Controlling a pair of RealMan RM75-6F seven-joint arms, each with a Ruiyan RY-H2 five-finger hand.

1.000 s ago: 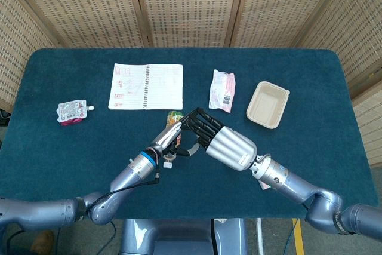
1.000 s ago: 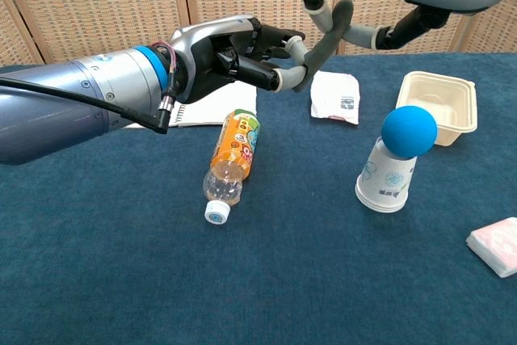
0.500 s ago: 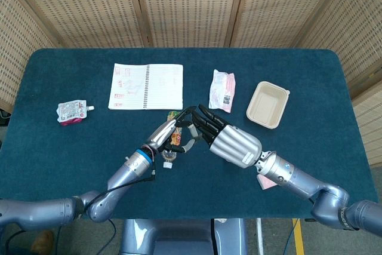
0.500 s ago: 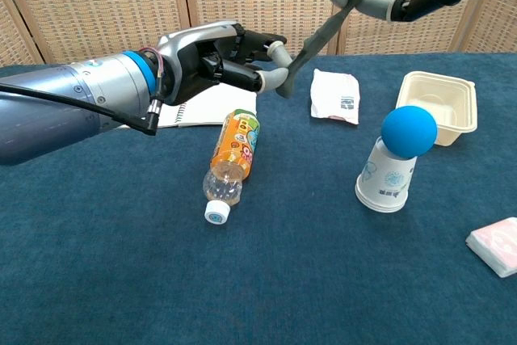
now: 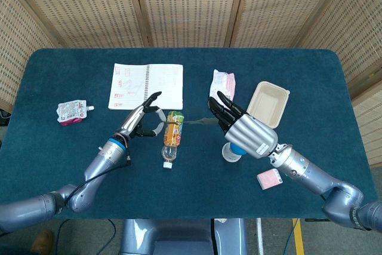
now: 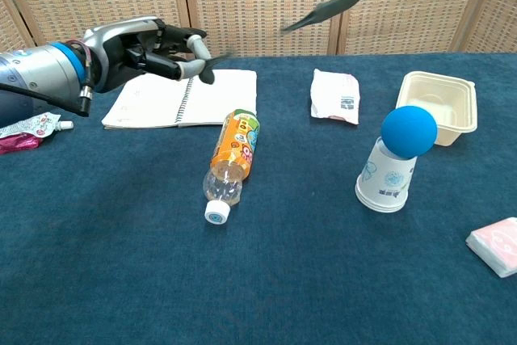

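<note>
Blue table (image 5: 71, 76) — fingers (image 5: 225, 109) (right) spread.

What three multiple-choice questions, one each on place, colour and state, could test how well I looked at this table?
1. Where is the blue ball?
A. on the upturned paper cup
B. in the beige tray
C. on the notebook

2. What colour is the label on the bottle?
A. green
B. orange
C. purple

3. How is the bottle placed?
A. upright
B. lying on its side
C. held in the left hand

Answers:
1 A, the ball sits on the cup's raised base.
2 B, the label is orange.
3 B, it lies flat on the cloth with its cap toward the front edge.
</note>
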